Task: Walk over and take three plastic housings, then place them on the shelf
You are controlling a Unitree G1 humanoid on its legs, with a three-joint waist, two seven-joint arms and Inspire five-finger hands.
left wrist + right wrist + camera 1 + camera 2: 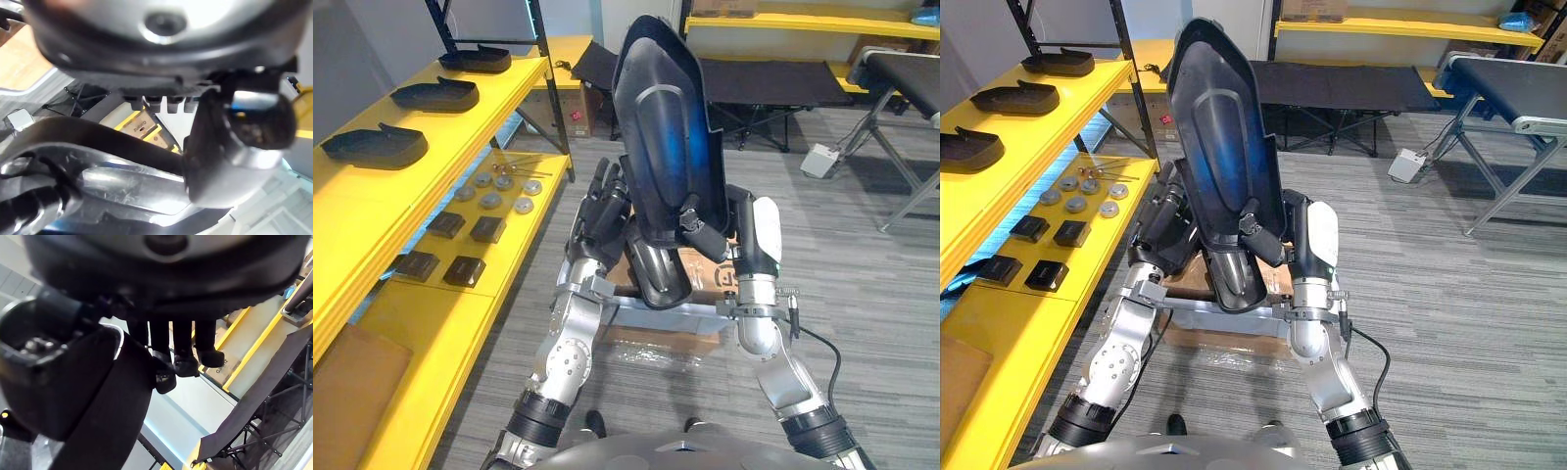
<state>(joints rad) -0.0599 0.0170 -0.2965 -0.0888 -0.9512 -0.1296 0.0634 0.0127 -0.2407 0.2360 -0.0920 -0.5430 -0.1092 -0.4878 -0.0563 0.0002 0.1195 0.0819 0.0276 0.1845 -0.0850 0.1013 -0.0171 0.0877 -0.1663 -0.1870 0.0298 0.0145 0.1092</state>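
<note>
r hand (707, 233) clamps black housing (661, 147) upright, l hand open beside it

cardboard box (656, 345) | black cot (764, 83) | round discs (491, 200) | black blocks (487, 229)

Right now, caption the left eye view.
Right hand holds a large black plastic housing upright beside a yellow shelf bearing three more.

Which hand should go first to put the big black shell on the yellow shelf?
Right, probably. Only the right hand grips the big dark plastic housing, but the left hand is on the side facing the yellow metal shelf; the right hand holds the far side.
</note>
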